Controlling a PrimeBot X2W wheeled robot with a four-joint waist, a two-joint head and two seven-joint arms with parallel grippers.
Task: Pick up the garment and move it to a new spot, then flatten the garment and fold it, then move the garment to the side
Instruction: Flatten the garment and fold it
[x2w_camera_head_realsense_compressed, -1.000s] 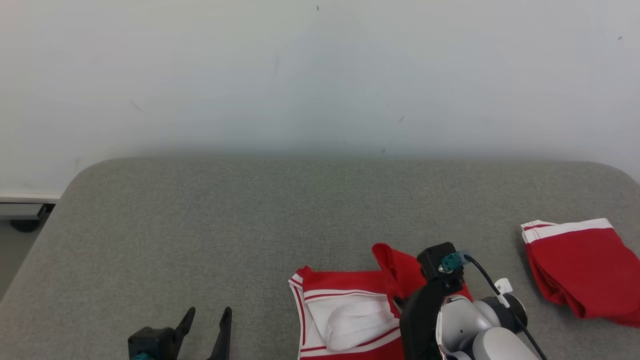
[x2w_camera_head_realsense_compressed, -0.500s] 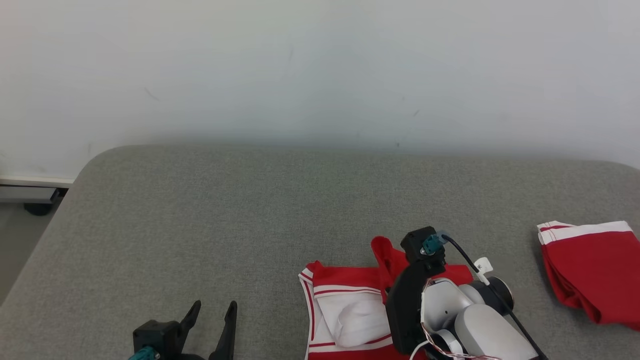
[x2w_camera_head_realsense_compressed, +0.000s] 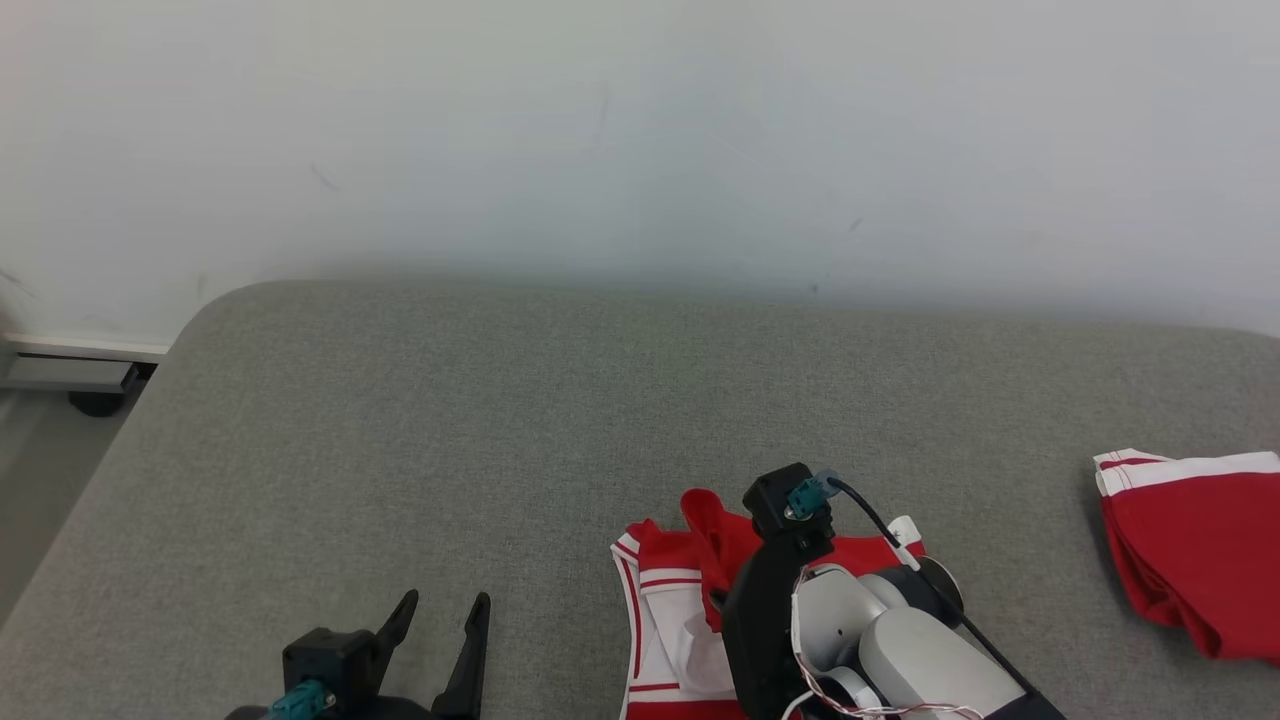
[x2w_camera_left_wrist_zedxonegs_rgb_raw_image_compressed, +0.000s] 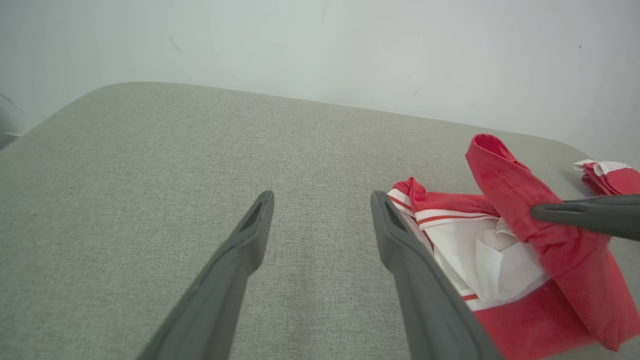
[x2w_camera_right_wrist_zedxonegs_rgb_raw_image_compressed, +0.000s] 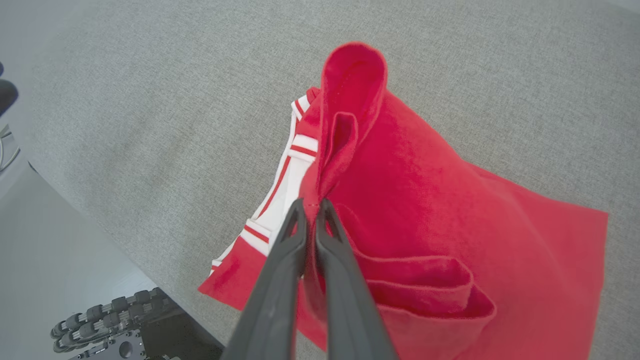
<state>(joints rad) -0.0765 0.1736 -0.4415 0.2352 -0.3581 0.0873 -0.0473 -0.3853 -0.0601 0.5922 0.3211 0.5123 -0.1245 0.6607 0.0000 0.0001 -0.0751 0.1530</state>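
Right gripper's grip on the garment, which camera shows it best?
The right wrist view: the right gripper pinches a fold of the red garment, close up. The left wrist view shows that pinch side-on at its edge; in the head view the arm hides it.

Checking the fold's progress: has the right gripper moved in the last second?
Yes, the right gripper, shut on the garment, moved left, away from the folded red cloth.

Head view high, looking down — wrist views close, sharing garment (x2w_camera_head_realsense_compressed: 665, 600)
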